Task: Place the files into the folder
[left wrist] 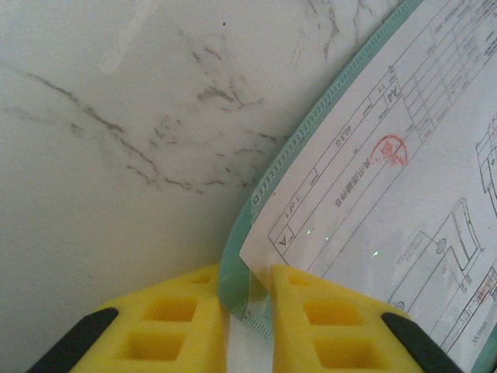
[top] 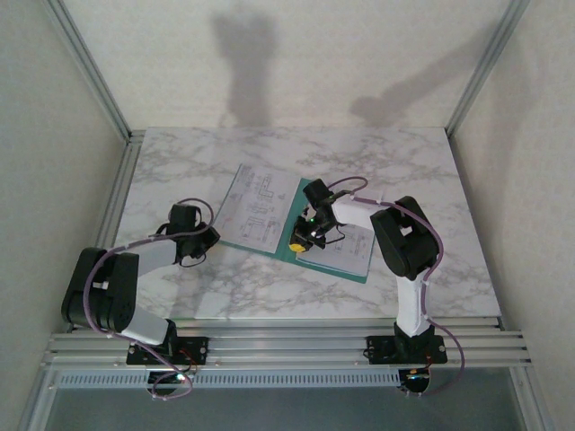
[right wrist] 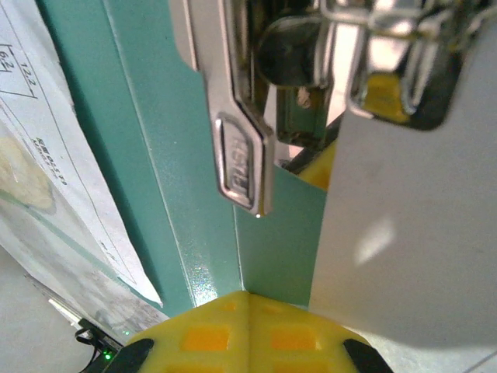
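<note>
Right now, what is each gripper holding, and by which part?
Left gripper is still closing on the folder at its outer edge, near a corner. Right gripper is shut against the folder's inside beside the metal clip, nothing visibly in it.

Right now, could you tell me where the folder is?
The folder lies open mid-table in the top view, left tool closing on its left edge, right tool at its spine.

the folder (right wrist: pixel 147 140) is teal, the files (top: pixel 256 208) white
</note>
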Robot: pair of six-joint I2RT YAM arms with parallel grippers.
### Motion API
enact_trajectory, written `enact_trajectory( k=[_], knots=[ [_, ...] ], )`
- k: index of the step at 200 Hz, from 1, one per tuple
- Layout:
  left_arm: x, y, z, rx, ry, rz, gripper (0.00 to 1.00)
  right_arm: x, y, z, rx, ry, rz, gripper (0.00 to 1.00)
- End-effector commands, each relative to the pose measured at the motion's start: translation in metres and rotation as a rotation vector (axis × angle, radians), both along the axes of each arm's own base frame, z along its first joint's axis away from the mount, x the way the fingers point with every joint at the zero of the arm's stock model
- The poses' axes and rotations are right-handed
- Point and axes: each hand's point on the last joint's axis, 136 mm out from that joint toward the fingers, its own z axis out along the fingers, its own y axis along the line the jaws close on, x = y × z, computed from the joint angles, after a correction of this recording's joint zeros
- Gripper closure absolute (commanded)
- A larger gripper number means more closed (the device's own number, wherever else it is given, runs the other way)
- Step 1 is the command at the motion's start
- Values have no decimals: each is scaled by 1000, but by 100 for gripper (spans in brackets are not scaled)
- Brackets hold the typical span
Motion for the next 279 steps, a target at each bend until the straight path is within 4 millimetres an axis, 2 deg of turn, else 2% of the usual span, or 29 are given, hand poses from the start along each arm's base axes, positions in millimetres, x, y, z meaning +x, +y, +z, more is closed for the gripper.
enact_trajectory(
  k=[1, 42, 78, 119, 147, 182, 207, 228, 255, 279],
  knots=[
    [5, -11, 8, -52, -66, -21, 85, -39, -43, -68, -248, 131, 17, 100],
    [6, -10, 20, -74, -135, -2, 100, -39, -43, -68, -248, 132, 22, 100],
    [2, -11, 41, -80, -195, -16, 100, -28, -35, -56, -214, 90, 32, 100],
    [-12, -11, 73, -47, -257, -45, 100, 0, -14, -5, -136, -22, 30, 78],
    [-21, -14, 101, -13, -318, -72, 100, 16, -1, 33, -75, -81, 8, 69],
    [-26, -23, 143, 39, -404, -107, 100, 27, 7, 66, -18, -115, -35, 61],
    [-26, -39, 174, 64, -460, -163, 100, 35, 15, 87, 23, -135, -74, 53],
    [-25, -58, 193, 105, -488, -233, 100, 49, 16, 118, 40, -206, -119, 47],
    [-24, -87, 208, 183, -503, -321, 100, 61, 10, 160, 20, -290, -181, 42],
    [-25, -112, 215, 238, -517, -385, 100, 64, 7, 187, -8, -319, -218, 40]
  ],
)
